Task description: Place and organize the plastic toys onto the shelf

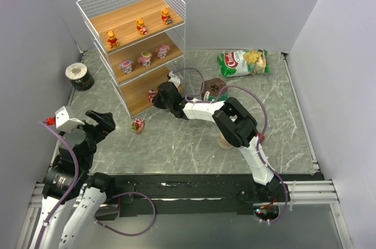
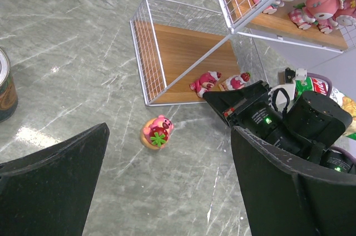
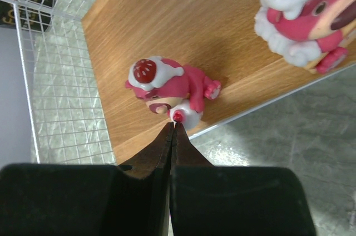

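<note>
your right gripper (image 3: 173, 127) is pinched shut on nothing, tips at the foot of a pink toy (image 3: 167, 85) standing upright at the front edge of the shelf's (image 2: 183, 52) bottom tier; contact is hard to judge. a second toy (image 3: 303, 19) there is cut off. your left gripper (image 1: 101, 123) stands wide, empty, near a loose toy (image 2: 157, 132) on the table (image 2: 83, 80).

white wire-frame shelf with three wooden tiers (image 1: 176, 11): sides and back meshed, entry from the front only. bottom tier's front edge taken up by two pink bear figurines with strawberry caps (image 3: 167, 88) and the right gripper (image 3: 172, 130), tips pressed together, right at one. board behind them bare. grey marble table (image 2: 83, 80) open all round the lone pink figurine with green leaf (image 2: 157, 132).
</note>
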### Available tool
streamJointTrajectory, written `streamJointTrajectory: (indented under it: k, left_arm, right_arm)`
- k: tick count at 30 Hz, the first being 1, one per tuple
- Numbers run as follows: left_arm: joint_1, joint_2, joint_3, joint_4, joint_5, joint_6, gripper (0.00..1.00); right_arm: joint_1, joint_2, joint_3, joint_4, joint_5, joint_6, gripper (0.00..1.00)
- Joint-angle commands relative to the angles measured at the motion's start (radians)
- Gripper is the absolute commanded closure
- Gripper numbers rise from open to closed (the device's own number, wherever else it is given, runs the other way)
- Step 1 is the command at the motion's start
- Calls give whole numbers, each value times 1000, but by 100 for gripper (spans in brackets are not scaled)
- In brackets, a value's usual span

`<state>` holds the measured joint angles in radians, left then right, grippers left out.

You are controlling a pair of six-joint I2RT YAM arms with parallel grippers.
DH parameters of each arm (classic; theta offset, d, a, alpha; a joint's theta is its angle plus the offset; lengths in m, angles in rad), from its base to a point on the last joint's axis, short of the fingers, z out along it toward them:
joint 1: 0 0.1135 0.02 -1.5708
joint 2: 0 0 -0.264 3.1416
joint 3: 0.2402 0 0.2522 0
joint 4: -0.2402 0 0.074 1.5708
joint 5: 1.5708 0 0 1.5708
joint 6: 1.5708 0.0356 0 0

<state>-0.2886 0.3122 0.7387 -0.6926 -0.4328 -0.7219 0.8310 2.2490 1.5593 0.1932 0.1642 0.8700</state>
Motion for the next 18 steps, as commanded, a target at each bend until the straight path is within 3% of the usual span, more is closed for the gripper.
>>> streamJointTrajectory:
  k: [1,16,18]
  left_arm:
    - [-1,5,-2,34,-1,1,4]
    - [-1,7,-2,34,0,1,4]
    - [-1,8,-1,34,2,3,4]
  right_arm:
    - [-10,-19,-11,9,46,-16,100]
    - [-1,-83,-88,112,21,-89,100]
    - [6,-98,-105,111,21,-120,96]
